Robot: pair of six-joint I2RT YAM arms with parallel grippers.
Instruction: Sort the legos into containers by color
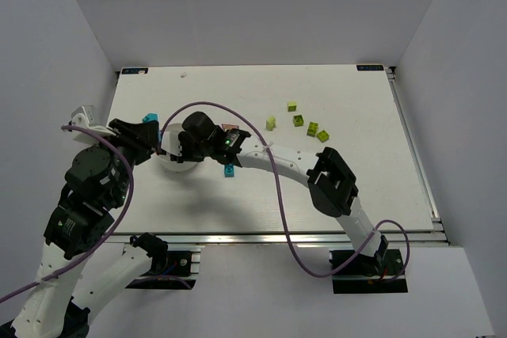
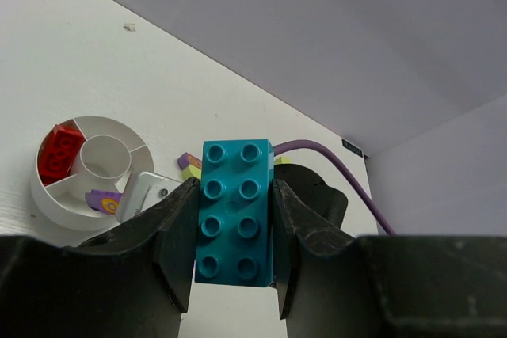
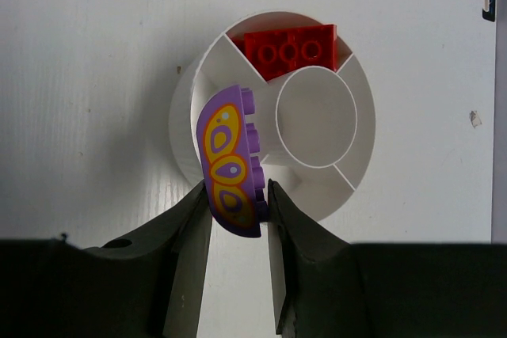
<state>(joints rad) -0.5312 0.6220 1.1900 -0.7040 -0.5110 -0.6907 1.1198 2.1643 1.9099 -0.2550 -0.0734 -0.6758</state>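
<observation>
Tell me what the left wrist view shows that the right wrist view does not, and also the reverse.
Only the left wrist view shows a teal brick clamped in the left gripper, with a purple cable behind it.

Only the right wrist view shows how the right gripper holds the purple piece between its fingers, and the yellow pattern on that piece.

Both views show the white dish, a red brick lying in one of its wedges, its empty round middle, and the purple piece at the dish.
</observation>
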